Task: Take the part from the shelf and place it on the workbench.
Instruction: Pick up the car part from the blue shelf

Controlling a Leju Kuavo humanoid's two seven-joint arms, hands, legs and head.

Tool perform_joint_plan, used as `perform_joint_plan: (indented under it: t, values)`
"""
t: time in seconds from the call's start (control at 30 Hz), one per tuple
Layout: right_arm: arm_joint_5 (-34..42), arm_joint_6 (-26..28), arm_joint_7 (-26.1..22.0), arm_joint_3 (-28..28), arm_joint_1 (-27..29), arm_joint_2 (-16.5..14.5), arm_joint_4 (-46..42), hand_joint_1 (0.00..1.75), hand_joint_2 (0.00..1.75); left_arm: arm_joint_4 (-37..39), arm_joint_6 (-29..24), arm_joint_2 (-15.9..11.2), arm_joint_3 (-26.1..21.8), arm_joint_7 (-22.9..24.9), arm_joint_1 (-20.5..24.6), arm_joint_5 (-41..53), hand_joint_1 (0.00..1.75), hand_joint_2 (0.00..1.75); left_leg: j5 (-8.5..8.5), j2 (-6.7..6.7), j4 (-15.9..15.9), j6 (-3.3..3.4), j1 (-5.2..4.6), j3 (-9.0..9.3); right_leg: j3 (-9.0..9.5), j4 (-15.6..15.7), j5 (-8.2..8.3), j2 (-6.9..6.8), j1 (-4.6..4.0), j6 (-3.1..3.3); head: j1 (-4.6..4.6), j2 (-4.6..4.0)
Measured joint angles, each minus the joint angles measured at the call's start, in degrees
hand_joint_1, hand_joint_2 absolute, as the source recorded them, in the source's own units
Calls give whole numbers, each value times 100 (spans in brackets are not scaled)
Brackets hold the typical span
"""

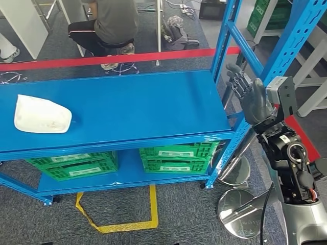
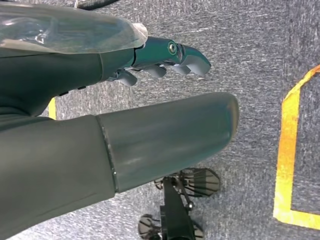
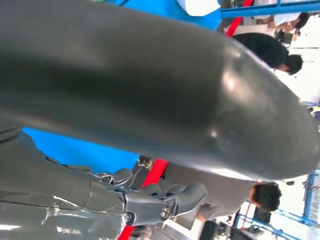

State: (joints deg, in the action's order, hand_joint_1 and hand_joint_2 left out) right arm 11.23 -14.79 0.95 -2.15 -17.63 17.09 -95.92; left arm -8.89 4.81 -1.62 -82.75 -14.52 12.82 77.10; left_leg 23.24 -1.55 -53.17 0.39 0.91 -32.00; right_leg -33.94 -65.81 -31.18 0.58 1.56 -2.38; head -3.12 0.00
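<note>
Frankly, I judge nothing is done yet: the white part (image 1: 41, 115) lies untouched on the blue shelf (image 1: 154, 107), toward its left end. My right hand (image 1: 250, 94) is raised beside the shelf's right post, fingers loosely apart and holding nothing, well apart from the part. My left hand (image 2: 166, 60) hangs over carpet, empty, fingers apart.

part (image 1: 41, 115) on shelf (image 1: 154, 102) — crates (image 1: 179, 157) beneath

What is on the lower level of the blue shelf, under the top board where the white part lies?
Under the blue shelf's top board, green crates sit on the lower level. Their upper parts and contents are hidden by the board. The white part lies on top.
</note>
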Motion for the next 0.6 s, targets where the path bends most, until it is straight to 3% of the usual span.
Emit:
perform_joint_plan:
  t: [0.07,0.1,0.2,0.23,0.3,0.37,0.43,0.47,0.5,0.57,0.6]
  values:
    - [0,1,1,2,-3,0,4,0,0,0,-1,-10,0,-8,12,7,0,0,38,-62,-51,-81,19,5,328,776,343,91,33,-25,-30,0]
    - [0,3,5,3,1,0,7,0,0,0,-2,-15,0,-13,19,9,0,0,42,-94,-73,-128,17,-15,423,990,402,131,37,-11,-36,0]
    - [-2,12,19,3,16,0,9,0,0,-1,-4,-22,0,-19,15,17,0,0,5,-162,-74,-244,24,-81,446,1052,401,117,11,115,-4,0]
    - [-3,14,22,3,12,0,7,0,0,-1,-5,-22,0,-19,12,21,0,0,37,-129,-121,-269,31,-108,446,1055,413,86,8,156,21,0]
    - [-4,14,29,4,5,0,2,0,0,-1,-10,-22,0,-19,28,27,0,0,277,-6,-560,-307,29,-318,453,1071,430,10,4,229,101,0]
    - [-4,12,33,3,15,-1,1,0,0,-1,-17,-20,0,-19,41,30,0,0,631,84,-1394,-323,19,-731,449,1071,422,-78,-33,278,185,0]
    - [-5,7,37,1,27,-2,2,0,0,-1,-25,-15,0,-19,33,30,0,0,731,99,-1889,-301,8,-1004,454,1071,409,-168,-77,308,219,0]
    - [-8,3,38,-1,27,-2,2,0,0,-1,-29,-14,0,-19,29,30,0,0,622,106,-1796,-268,-5,-977,462,1071,400,-213,-97,319,226,0]
    - [-13,0,38,-1,21,-2,2,0,0,-1,-33,-13,0,-19,26,30,0,0,437,125,-1493,-220,-28,-840,475,1072,390,-258,-117,328,229,0]
    - [-25,-5,38,-1,3,-2,1,0,0,-1,-43,-22,0,-20,33,27,0,0,85,322,-644,-84,-124,-429,500,1067,357,-346,-162,331,238,0]
    - [-30,-8,40,-1,-3,-2,2,0,0,-1,-47,-27,0,-22,41,25,0,0,2,417,-355,-33,-169,-292,507,1067,341,-389,-183,325,238,0]
